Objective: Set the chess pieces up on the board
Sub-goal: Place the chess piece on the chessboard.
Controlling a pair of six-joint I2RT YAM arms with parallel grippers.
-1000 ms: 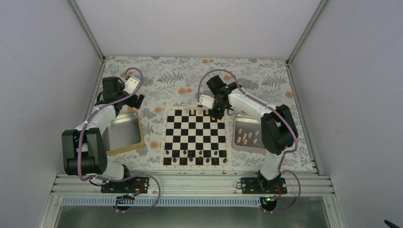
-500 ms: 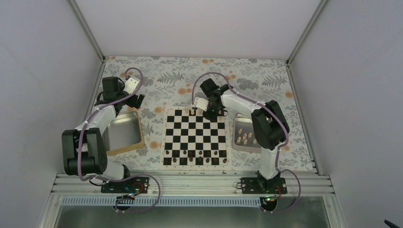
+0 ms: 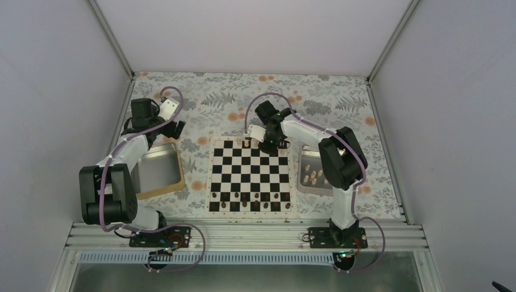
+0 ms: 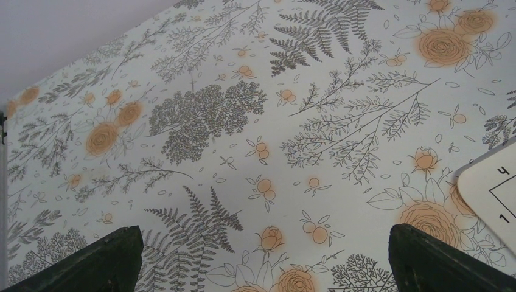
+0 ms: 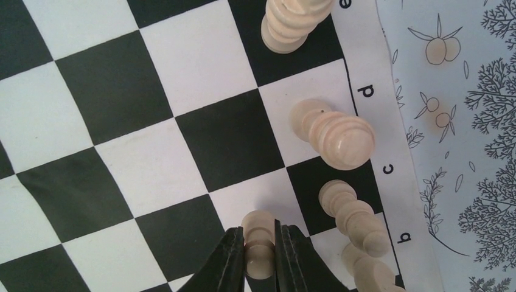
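Note:
The board (image 3: pixel 249 175) lies in the middle of the table. My right gripper (image 3: pixel 265 145) is over its far edge. In the right wrist view the right gripper (image 5: pixel 260 252) is shut on a pale tan pawn (image 5: pixel 259 230), held upright over a white square one row in from the lettered border. Pale pieces stand in the edge row beside it: one (image 5: pixel 336 135) on d, one (image 5: pixel 352 210) on c, another (image 5: pixel 291 21) on e. My left gripper (image 3: pixel 176 129) is open and empty, its dark fingertips (image 4: pixel 91 263) wide apart over the floral cloth.
A steel tray (image 3: pixel 304 163) right of the board holds several pale pieces (image 3: pixel 314 176). Another steel tray (image 3: pixel 157 167) sits left of the board. Dark brown chessmen (image 3: pixel 249 199) fill the board's near rows. A board corner (image 4: pixel 493 188) shows in the left wrist view.
My right gripper has moved down over the board's far edge with the pawn in it. The left arm has not moved.

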